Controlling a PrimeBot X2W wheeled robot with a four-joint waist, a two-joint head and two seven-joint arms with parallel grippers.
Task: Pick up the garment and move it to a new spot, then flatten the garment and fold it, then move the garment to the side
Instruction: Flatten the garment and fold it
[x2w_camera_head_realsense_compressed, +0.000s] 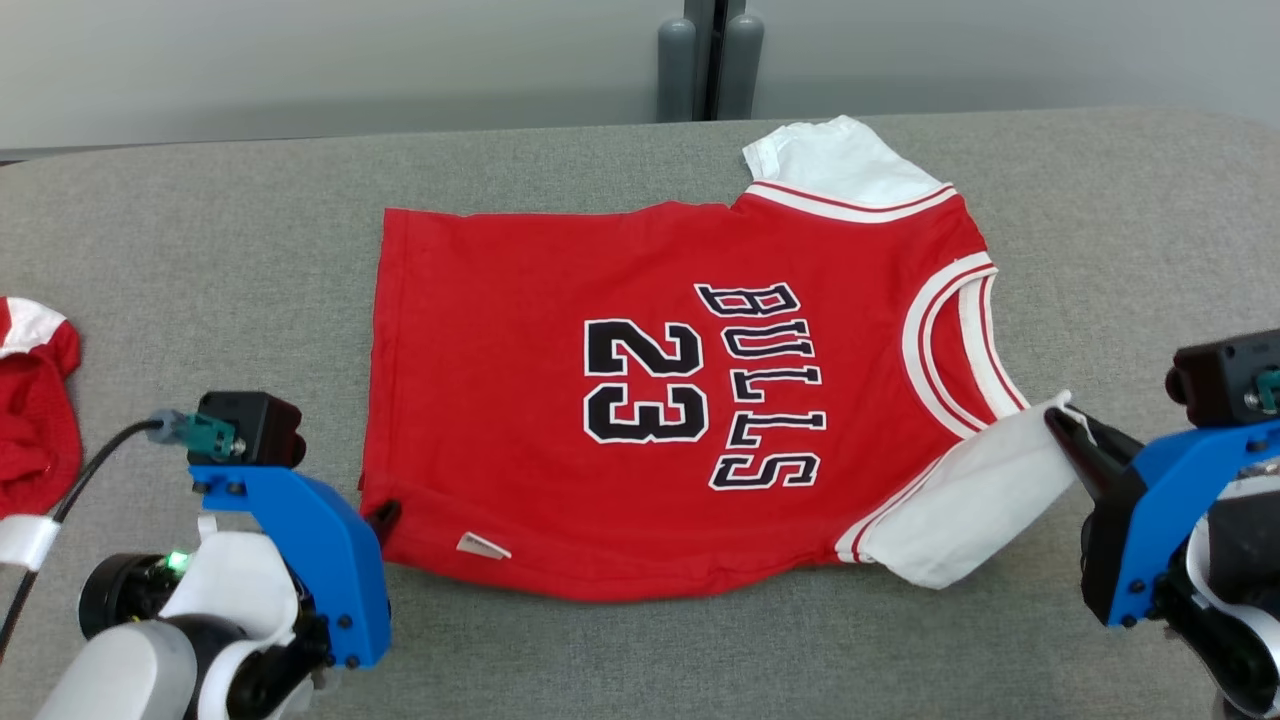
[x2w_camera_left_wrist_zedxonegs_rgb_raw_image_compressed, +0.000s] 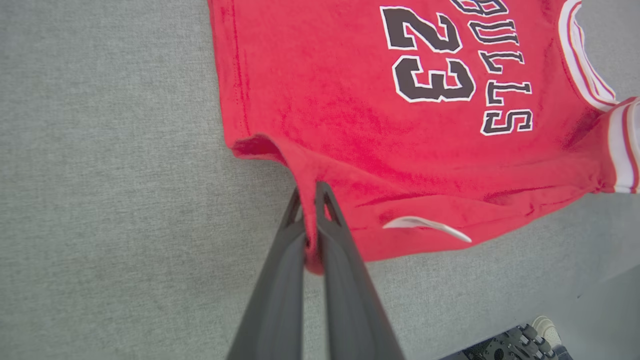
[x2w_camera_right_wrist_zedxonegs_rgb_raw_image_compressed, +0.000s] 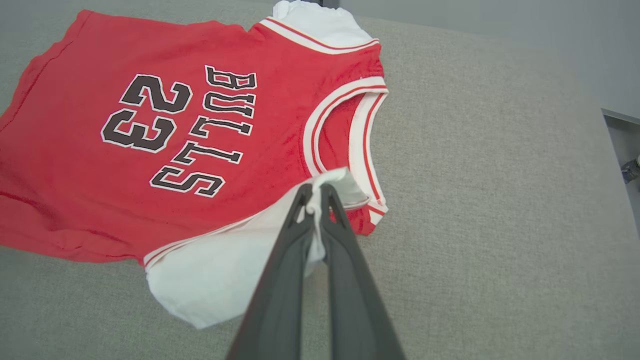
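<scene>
The garment (x2w_camera_head_realsense_compressed: 560, 350) is a red jersey with white sleeves and black "BULLS 23" print, spread on the grey table with its neck to the right. My left gripper (x2w_camera_head_realsense_compressed: 383, 517) is shut on the near hem corner of the garment (x2w_camera_left_wrist_zedxonegs_rgb_raw_image_compressed: 350, 125), red cloth pinched between its fingers (x2w_camera_left_wrist_zedxonegs_rgb_raw_image_compressed: 280, 280) and lifted a little. My right gripper (x2w_camera_head_realsense_compressed: 1062, 425) is shut on the near white sleeve (x2w_camera_head_realsense_compressed: 975, 500), whose edge bunches between the fingers (x2w_camera_right_wrist_zedxonegs_rgb_raw_image_compressed: 345, 280). The garment (x2w_camera_right_wrist_zedxonegs_rgb_raw_image_compressed: 100, 165) lies mostly flat, with the far white sleeve (x2w_camera_head_realsense_compressed: 835, 160) at the back.
Another red and white garment (x2w_camera_head_realsense_compressed: 35, 410) lies crumpled at the table's left edge. The grey cloth table (x2w_camera_head_realsense_compressed: 1120, 250) stretches around the jersey. Two dark posts (x2w_camera_head_realsense_compressed: 712, 65) stand behind the far edge. A wheeled base (x2w_camera_left_wrist_zedxonegs_rgb_raw_image_compressed: 520, 340) shows below the near edge.
</scene>
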